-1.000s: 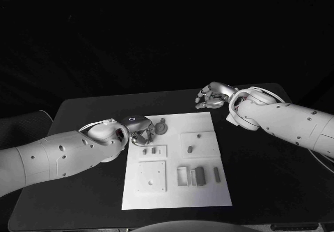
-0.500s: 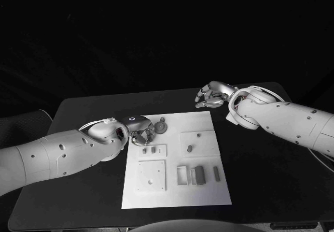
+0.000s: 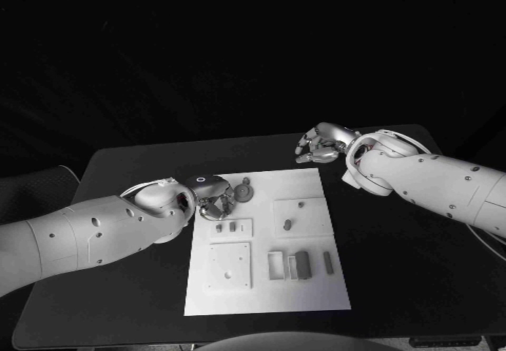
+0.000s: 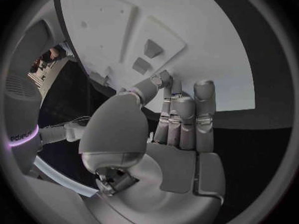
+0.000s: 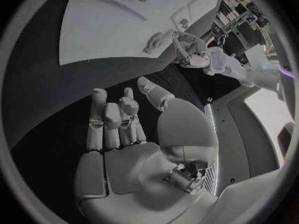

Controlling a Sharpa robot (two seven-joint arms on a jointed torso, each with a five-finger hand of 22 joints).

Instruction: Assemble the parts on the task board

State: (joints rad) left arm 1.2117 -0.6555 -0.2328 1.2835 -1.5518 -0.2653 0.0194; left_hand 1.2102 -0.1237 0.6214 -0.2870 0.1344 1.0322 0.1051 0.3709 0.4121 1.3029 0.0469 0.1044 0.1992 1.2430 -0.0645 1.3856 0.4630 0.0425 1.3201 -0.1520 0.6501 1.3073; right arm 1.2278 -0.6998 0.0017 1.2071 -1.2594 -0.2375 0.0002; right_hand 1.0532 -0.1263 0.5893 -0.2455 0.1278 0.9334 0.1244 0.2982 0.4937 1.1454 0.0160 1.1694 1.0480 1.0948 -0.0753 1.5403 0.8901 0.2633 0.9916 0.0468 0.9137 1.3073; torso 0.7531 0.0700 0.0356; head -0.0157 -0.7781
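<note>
Two white, rounded arm shells dotted with small dark screw holes are ending in silver hands, left hand (image 3: pixel 211 196) and right hand (image 3: pixel 324 143) (a thin cable is looping each wrist).

Left robot hand (image 3: pixel 214 199) nearly closed, perhaps on a small part; right robot hand (image 3: pixel 322 144) empty, fingers apart.

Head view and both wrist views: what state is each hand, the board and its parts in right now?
left hand: fingers nearly closed over the board's far left corner, perhaps holding a small part.
right hand: off the board over the black table, fingers apart, holding nothing.
task board: flat on the table.
round part: lying beside the left hand, not gripped.
upright grey blocks: standing near the board's front.
</note>
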